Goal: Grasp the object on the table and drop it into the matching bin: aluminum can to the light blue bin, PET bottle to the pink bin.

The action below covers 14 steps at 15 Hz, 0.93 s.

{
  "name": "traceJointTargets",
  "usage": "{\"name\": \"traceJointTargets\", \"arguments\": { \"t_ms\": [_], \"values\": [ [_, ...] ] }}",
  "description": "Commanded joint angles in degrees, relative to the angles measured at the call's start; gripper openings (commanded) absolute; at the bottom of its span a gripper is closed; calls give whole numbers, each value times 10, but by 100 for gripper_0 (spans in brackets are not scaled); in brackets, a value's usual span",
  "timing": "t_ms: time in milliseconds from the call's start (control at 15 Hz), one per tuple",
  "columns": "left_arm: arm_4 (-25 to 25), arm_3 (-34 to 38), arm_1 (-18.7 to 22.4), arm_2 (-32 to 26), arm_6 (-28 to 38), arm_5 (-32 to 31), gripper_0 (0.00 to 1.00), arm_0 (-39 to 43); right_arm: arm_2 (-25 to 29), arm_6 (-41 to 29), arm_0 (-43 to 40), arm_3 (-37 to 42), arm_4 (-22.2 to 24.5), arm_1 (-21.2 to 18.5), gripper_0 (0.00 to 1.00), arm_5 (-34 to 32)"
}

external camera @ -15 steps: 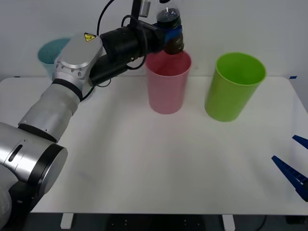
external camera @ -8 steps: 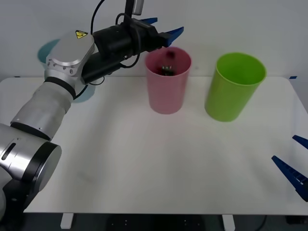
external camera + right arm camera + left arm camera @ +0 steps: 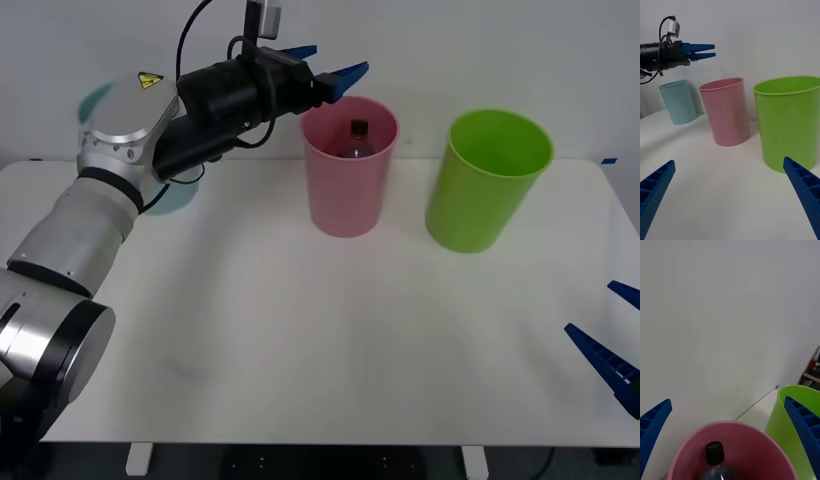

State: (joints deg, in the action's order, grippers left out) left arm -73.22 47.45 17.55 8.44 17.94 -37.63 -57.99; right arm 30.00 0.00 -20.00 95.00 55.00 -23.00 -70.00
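Standing upright inside the pink bin (image 3: 349,170), near the top centre of the front view, is the PET bottle (image 3: 357,140); its black cap and dark shoulders show just below the rim. That is the matching bin for a plastic bottle, so the sorting looks finished, judging by where the bottle sits.

The left gripper (image 3: 327,68) hangs in the air at the upper left of the frame, just left of the pink bin's rim and a little above it. Its blue ribbed fingers are spread well apart and hold nothing; nothing touches them. In the left wrist view the two fingers sit at the bottom corners with the bottle (image 3: 715,461) and the bin (image 3: 763,444) between and beyond them, which suggests the gripper is placed over the bin so that anything let go falls straight in.

The light blue bin (image 3: 100,105) stands at the far left, partly hidden behind the left arm. A lime green bin (image 3: 487,180) stands right of the pink one, apart from it. All three rest on the white table (image 3: 330,340).

The right gripper (image 3: 612,352) waits at the lower right edge of the frame, well above the table, fingers wide apart and empty.
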Motion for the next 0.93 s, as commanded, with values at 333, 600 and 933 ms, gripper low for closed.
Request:
{"name": "traceJointTargets", "arguments": {
  "t_ms": [333,600,933],
  "values": [
    [62,104,43,0,-12,-11,100,98,0,0,0,0,0,0,100,0],
    [78,128,71,-32,-26,-54,100,145,0,0,0,0,0,0,100,0],
    [77,161,101,-108,-49,-114,100,225,0,0,0,0,0,0,100,0]
  ]
}}
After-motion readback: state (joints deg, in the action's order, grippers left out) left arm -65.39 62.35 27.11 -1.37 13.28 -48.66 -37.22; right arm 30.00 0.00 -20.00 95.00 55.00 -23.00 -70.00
